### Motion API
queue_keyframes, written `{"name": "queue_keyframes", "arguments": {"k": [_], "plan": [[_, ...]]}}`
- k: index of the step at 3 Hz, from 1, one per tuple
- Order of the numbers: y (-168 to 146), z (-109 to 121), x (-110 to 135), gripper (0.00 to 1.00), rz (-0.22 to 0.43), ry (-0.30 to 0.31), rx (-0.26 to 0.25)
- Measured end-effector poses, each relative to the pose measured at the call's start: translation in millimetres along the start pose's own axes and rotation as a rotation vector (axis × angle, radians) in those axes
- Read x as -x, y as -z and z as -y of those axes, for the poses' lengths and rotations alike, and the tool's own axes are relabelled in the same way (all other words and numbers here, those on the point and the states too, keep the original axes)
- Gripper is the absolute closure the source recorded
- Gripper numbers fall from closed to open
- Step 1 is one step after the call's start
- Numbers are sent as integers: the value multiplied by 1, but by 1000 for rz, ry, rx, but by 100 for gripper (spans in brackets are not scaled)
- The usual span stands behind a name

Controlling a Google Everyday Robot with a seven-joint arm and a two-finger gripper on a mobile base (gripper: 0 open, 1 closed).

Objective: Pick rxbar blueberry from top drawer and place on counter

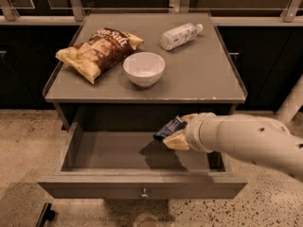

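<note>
The top drawer (118, 186) stands pulled open below the counter (199, 74). My gripper (176, 135) reaches in from the right on a thick white arm and is shut on the rxbar blueberry (168, 127), a small dark bar. It holds the bar lifted above the drawer's floor, just below the counter's front edge, right of centre. The bar's shadow lies on the drawer floor beneath it.
On the counter lie a yellow-brown chip bag (97, 51) at the left, a white bowl (144, 68) in the middle and a plastic bottle (180, 35) on its side at the back. A round knob (144, 192) sits on the drawer front.
</note>
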State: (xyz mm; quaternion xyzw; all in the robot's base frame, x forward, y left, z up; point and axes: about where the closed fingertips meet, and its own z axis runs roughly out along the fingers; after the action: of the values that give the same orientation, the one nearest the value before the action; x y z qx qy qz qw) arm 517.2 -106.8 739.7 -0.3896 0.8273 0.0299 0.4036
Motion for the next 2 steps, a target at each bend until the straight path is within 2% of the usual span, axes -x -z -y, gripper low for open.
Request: {"name": "queue_keyframes", "arguments": {"k": [1, 2], "plan": [[29, -8, 63, 100, 116, 16, 119], [55, 18, 77, 100, 158, 28, 176]]}}
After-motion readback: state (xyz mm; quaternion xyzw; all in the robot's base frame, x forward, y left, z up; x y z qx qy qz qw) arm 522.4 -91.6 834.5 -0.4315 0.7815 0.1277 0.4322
